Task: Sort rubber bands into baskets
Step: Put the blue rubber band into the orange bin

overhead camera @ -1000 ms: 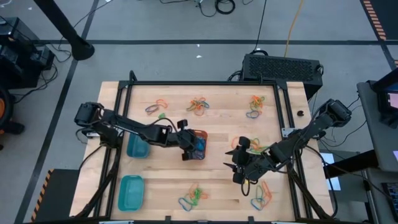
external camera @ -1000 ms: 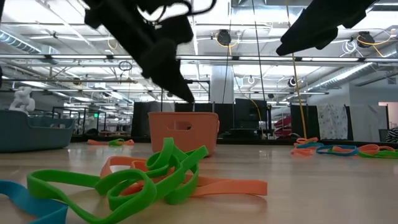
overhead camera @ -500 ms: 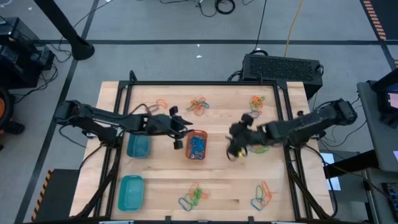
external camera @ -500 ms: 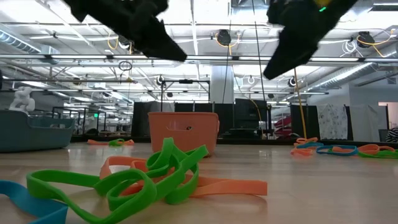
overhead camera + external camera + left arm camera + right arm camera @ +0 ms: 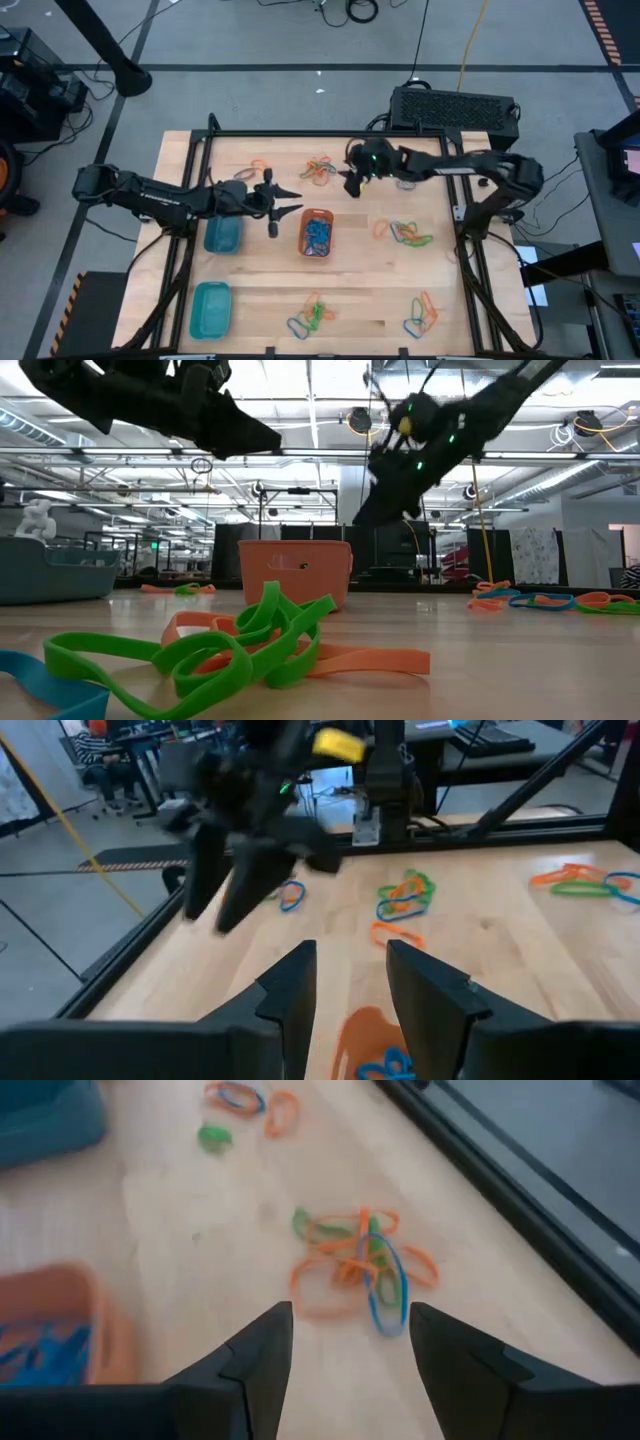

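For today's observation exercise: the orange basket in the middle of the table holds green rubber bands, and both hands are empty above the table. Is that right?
Not quite. The orange basket holds blue rubber bands, not green ones, as the high view shows. The rest stands: the left hand and the right hand are both empty above the table.

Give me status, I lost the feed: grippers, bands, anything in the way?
Left gripper open, empty, beside orange basket holding blue bands. Right gripper open, empty, above far-side pile. Nothing blocking it.
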Controlling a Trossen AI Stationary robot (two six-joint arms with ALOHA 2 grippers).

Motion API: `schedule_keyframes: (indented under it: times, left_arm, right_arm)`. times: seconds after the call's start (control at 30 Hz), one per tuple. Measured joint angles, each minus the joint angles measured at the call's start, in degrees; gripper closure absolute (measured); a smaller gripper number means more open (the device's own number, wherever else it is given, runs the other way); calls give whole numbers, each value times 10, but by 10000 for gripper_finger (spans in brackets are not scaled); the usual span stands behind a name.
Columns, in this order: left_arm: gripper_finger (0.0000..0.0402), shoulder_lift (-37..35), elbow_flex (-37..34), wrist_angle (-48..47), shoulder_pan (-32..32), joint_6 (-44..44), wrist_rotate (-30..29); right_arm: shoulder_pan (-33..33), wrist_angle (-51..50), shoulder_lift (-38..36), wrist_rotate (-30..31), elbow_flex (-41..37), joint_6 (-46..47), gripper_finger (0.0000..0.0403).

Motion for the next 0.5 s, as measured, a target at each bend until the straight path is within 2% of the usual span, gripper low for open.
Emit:
schedule_keyframes:
  times: [0.17,0.23,0.4,0.5]
  left_arm:
    - [269,0,0,-3,18,8,2]
    - [269,0,0,-3,25,13,13]
    - [269,4,0,-5,36,10,33]
    - [269,12,0,-5,35,10,44]
  right_arm:
    - [-61,70,92,-66,-1,-12,209]
    - [-76,98,122,-73,-1,-13,209]
    - [-84,151,176,-89,-1,-17,209]
    - [-73,165,181,-88,0,-32,211]
